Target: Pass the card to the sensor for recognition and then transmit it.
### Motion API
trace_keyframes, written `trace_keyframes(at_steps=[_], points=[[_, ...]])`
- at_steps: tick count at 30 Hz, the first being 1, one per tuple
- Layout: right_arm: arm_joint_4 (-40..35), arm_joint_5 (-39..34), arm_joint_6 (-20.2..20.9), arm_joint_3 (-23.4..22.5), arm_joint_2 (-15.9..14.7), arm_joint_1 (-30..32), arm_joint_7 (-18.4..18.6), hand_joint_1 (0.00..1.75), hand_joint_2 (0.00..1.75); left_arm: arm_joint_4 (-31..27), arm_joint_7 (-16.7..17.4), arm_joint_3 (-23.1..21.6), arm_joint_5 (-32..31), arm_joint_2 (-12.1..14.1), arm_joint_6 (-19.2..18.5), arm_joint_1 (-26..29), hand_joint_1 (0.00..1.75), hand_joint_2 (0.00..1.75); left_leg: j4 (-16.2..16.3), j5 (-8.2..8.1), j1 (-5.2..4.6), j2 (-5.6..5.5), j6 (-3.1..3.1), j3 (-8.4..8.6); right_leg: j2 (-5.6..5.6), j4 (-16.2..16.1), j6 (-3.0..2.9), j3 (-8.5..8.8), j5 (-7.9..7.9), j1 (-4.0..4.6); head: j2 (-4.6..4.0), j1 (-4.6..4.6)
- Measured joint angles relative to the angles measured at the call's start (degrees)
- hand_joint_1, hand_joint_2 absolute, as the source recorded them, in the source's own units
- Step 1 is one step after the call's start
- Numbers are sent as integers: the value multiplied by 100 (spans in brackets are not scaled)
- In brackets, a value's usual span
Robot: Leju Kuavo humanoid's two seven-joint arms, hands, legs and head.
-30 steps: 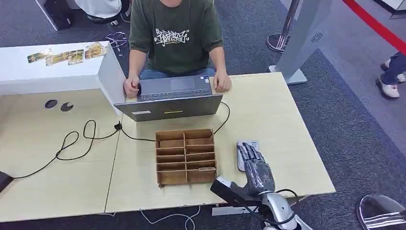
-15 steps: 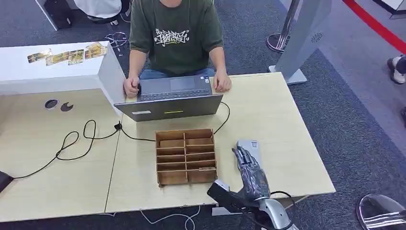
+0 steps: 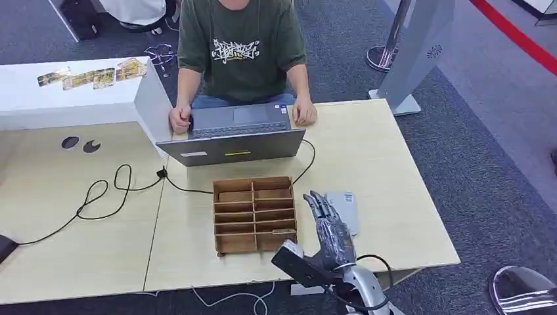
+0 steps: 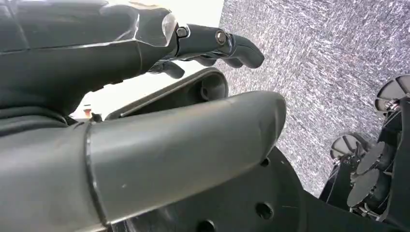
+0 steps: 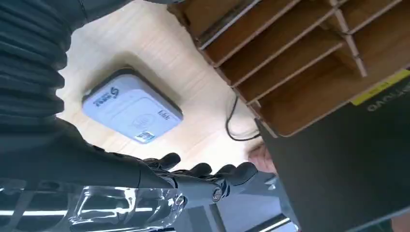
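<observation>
Low in the frame, right of centre, the right hand [image 3: 330, 233] is hovering with fingers stretched out, grasping nothing. The left hand [image 4: 145, 43] is hanging with fingers loosely curled, empty. The grey sensor [image 3: 344, 209] is lying beside the wooden compartment box [image 3: 254, 213]. Above, a person [image 3: 240, 49] is sitting at a laptop [image 3: 233, 134]; cards [image 3: 92, 75] are lying upper left.

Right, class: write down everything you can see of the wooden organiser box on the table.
The wooden organiser box is light brown thin board, divided into two columns of shallow open slots. It lies flat on the pale table, between the laptop and the table's near edge. A black cable reaches its far-left corner. The right hand hovers beside it, apart.
</observation>
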Motion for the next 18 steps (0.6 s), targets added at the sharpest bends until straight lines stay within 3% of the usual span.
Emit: trace_keyframes(at_steps=[8, 14, 18], points=[[426, -2, -263, 168, 398, -294, -131, 0, 175, 0, 0, 0, -98, 0, -4, -4, 0, 0, 0, 0, 0, 0, 0, 0, 0, -1, 0, 0, 0, 0, 0, 0], [625, 76, -263, 232, 519, -408, -169, 0, 175, 0, 7, 0, -151, 0, -22, -6, 0, 0, 0, 0, -1, 0, 0, -1, -1, -1, 0, 0, 0, 0, 0, 0], [750, 505, -184, 355, 529, -519, -55, 0, 175, 0, 9, 0, -184, 2, -48, -7, 0, 0, 0, 0, 0, 0, 0, 0, -1, -1, 0, 0, 0, 0, 0, 0]])
